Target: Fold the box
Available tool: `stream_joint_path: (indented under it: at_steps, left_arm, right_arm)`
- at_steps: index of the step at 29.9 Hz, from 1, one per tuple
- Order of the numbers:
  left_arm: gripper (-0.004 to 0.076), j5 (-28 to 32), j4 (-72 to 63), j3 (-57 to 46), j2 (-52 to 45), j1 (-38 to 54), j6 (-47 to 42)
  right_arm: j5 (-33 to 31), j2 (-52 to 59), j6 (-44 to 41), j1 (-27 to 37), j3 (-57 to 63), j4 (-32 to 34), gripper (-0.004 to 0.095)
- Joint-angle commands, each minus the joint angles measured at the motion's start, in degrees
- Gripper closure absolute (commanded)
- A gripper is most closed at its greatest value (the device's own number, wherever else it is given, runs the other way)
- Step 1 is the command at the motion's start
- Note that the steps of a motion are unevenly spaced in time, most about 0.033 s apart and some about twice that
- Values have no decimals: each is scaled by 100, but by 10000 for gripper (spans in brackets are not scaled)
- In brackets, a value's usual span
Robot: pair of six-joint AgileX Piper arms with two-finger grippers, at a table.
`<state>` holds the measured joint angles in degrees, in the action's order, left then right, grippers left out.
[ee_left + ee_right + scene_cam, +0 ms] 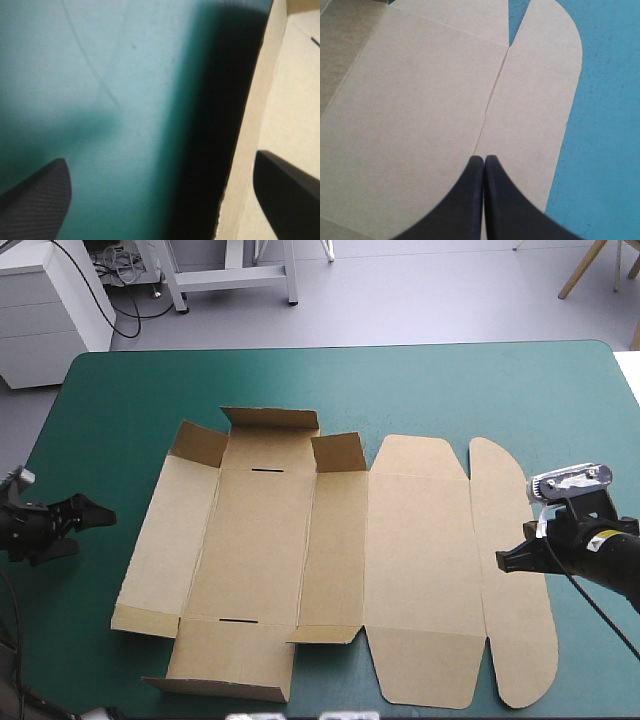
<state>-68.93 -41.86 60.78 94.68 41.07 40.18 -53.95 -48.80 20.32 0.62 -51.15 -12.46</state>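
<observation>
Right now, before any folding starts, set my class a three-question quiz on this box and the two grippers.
1. True or false: the right gripper is shut.
2. Pick one. Beside the left edge of the box, the left gripper is: A shut on the board; B open and empty; C out of view.
3. Fill in: the end flap under the right gripper has a ___ outline.

Key: 1 true; 2 B; 3 rounded.
</observation>
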Motion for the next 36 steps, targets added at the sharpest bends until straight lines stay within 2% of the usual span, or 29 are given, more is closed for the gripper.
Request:
stream_joint_path:
  at_steps: [1, 8, 12, 16, 25, 36]
  left_arm:
    - [0, -568, -384, -151, -214, -335, 321]
    - [0, -568, 170, -245, -214, -1438, 156]
    - [0, -568, 558, -245, -214, -1997, -284]
    - [0, -568, 971, -245, -214, -2306, -624]
    - [1, -579, 630, -253, -214, -2540, -628]
    - [189, -579, 726, -552, -237, -2994, -589]
  right_arm:
    - [264, 54, 57, 55, -145, -82, 927]
    - [264, 54, 57, 55, -145, -129, 927]
    - [264, 54, 57, 55, -145, -159, 927]
    - [252, 54, 57, 55, -145, -171, 927]
    - [240, 54, 57, 55, -145, -205, 927]
    - [240, 54, 57, 55, -145, -217, 927]
